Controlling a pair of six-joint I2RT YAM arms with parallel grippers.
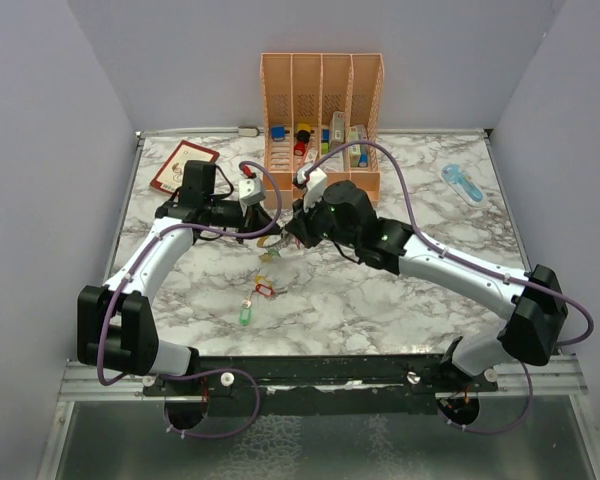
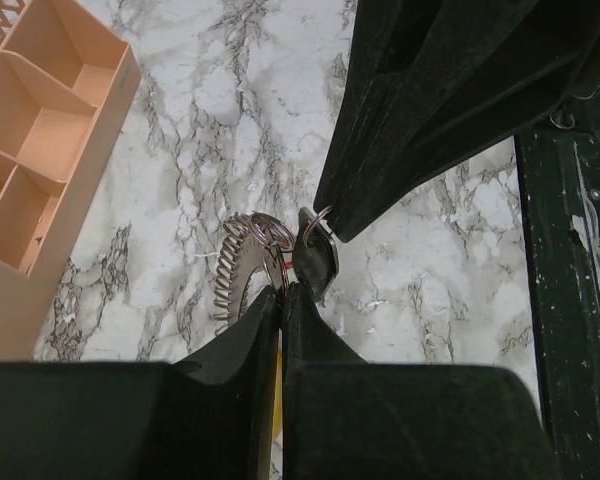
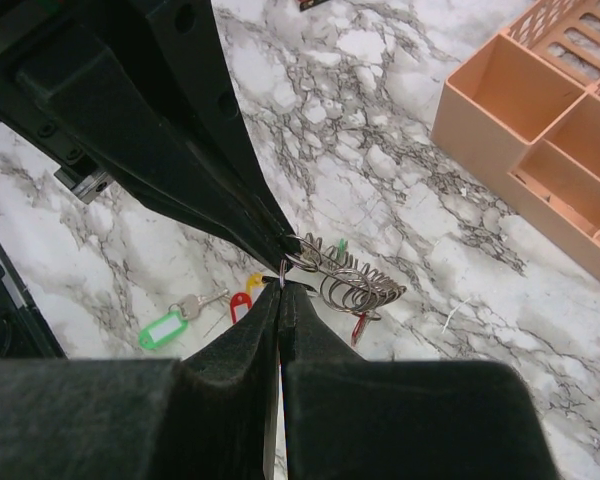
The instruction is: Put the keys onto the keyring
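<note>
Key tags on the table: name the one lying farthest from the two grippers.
The green key tag, nearest the arm bases; the red tag lies nearer them.

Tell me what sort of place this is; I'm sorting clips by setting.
Probably a robot lab cell: grey partition walls enclose a marble-patterned table, with two arms bolted to a rail.

Table top (image 1: 400, 300): white marble pattern with grey veins.
Organizer (image 1: 322, 75): peach plastic, far centre; four tall perforated dividers behind, low open compartments in front holding small coloured blocks, among them a blue one (image 1: 279, 132).
Card (image 1: 183, 165): red with a pale centre, flat, far left.
Light blue item (image 1: 463, 184): flat, far right.
White cable (image 1: 247, 131): along the far edge.
</note>
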